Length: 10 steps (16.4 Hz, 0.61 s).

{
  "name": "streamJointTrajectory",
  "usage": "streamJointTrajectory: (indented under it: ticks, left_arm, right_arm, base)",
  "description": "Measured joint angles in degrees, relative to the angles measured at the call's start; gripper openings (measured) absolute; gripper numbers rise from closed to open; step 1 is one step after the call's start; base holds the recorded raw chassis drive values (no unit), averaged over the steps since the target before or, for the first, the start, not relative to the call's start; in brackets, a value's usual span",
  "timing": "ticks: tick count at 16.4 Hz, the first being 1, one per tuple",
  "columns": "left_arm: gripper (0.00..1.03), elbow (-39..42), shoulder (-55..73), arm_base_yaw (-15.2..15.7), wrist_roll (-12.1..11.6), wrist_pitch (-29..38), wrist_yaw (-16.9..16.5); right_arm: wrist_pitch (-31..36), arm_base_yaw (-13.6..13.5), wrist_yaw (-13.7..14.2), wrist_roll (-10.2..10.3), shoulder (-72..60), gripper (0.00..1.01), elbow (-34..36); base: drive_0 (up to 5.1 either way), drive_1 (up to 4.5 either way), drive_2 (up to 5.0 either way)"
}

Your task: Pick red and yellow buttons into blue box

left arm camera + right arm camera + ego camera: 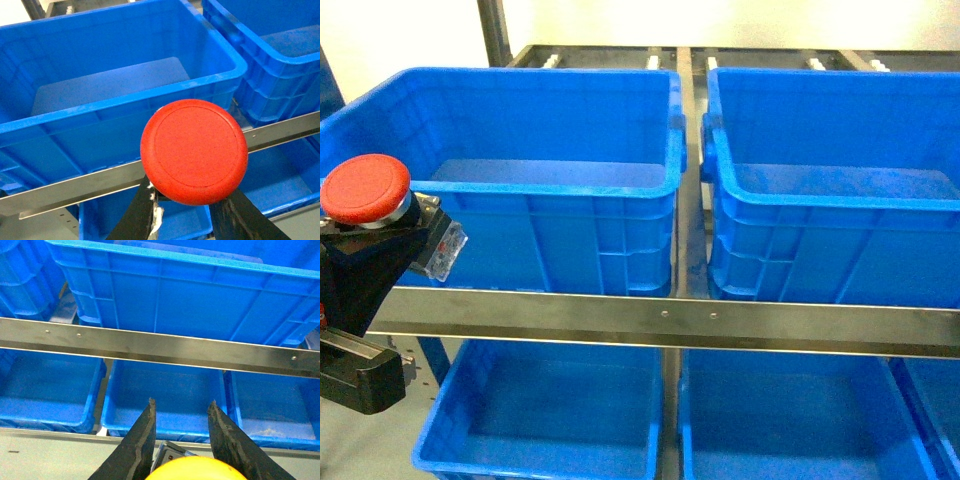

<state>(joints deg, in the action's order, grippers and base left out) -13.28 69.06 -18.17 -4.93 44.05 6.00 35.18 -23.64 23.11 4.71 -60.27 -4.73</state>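
Neither button boxed yet — left claw point(182, 200) grips the red round-capped push button point(194, 151) short of the upper-left blue plastic box point(150, 90); right claw point(181, 432) holds the yellow-capped button point(192, 469) below that box's shelf rail point(160, 347).

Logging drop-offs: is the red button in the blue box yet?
Not yet. The red button sits in the left gripper, outside the blue box.
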Motion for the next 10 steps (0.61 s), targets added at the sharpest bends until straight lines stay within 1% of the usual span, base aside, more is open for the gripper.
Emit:
streamJointTrajectory:
  ticks: [10]
  left_arm:
    - [0.19, 0.00, 0.07, 0.00, 0.00, -0.02, 0.02]
  right_arm:
    - [-0.02, 0.00, 0.00, 0.00, 0.00, 0.29, 0.00]
  base:
    - [5.0, -2.41, -2.4]
